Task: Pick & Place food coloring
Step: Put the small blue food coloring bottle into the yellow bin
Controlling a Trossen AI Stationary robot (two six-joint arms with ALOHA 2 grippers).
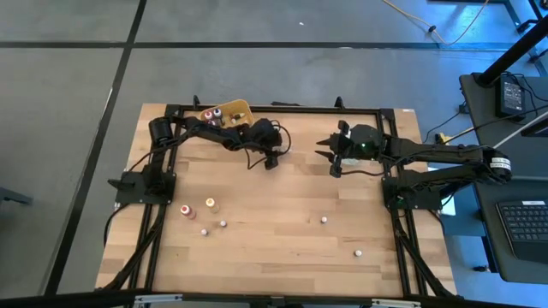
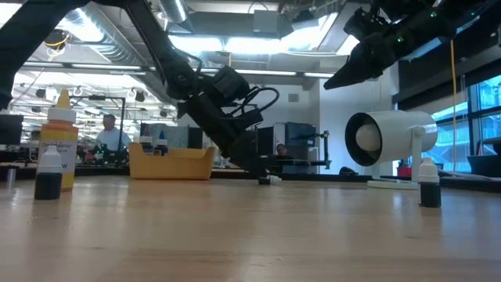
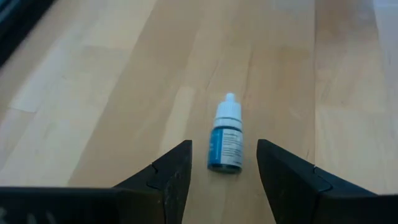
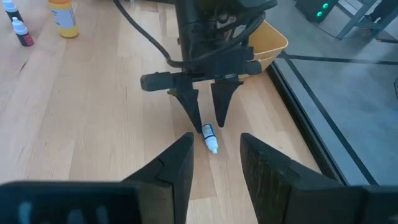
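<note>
From above, the left gripper (image 1: 272,160) reaches down to the wooden table (image 1: 282,257) just beside the yellow tray (image 1: 233,109), which sits at the table's far edge with small bottles (image 1: 215,115) inside. The right gripper (image 1: 329,154) hovers farther from the tray, facing the left one. Well away from the tray, toward the near edge, loose food coloring bottles stand scattered: a red one (image 1: 186,210), a larger orange one (image 1: 211,205), and several tiny ones of which only pale caps (image 1: 324,220) can be made out.

At table level, the left arm slants down beside the tray (image 2: 172,163) and its tip meets the tabletop. The right gripper (image 2: 338,78) hangs high above the table. A white cylinder (image 2: 387,139) stands farther from the tray, with a dark bottle (image 2: 428,188) before it.

The left wrist camera shows a blue food coloring bottle (image 3: 226,140) lying on its side between the fingers (image 3: 176,168), which stand apart on either flank without touching it.

The right wrist camera sees the same blue bottle (image 4: 209,137) lying at the left gripper's (image 4: 206,118) spread tips, near the tray (image 4: 273,43). The right gripper's own fingers (image 4: 177,162) stand apart, holding nothing.
</note>
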